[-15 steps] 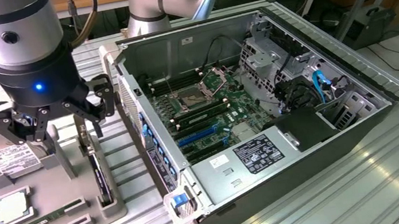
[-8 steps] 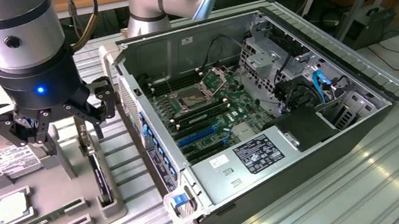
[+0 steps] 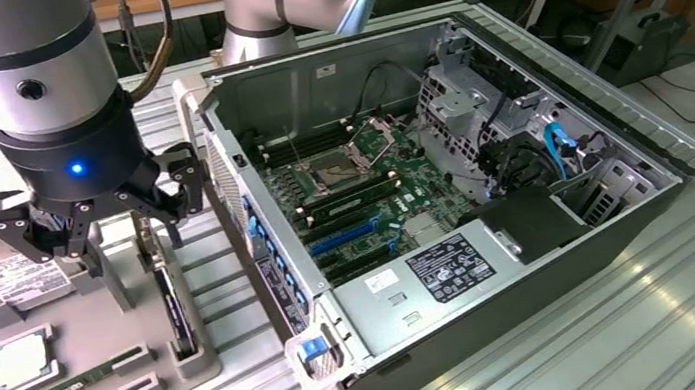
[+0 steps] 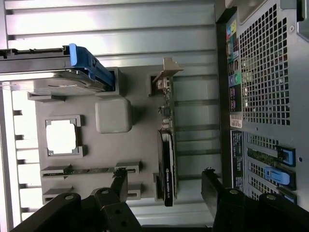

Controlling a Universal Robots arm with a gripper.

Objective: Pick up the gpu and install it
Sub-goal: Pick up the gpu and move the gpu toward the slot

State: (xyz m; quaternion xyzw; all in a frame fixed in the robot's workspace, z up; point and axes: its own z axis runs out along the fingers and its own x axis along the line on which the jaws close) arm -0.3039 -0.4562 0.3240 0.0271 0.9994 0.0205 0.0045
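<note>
Wrist view: gripper [image 4: 164, 172] spread wide (nothing held) over the gpu [image 4: 167, 145] upright in its holder [image 4: 96, 159]; could jam a fingertip onto its edge if lowered off-centre.

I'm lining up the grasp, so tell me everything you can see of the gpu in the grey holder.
The gpu is a thin flat card standing on its long edge, upright in slots of the grey moulded holder tray, on the side nearest the perforated metal computer case. Edge-on it shows green circuit board, a black part with a small green mark, and a silver metal bracket at one end. The black gripper hangs over it, open fingers to either side, not touching.
</note>
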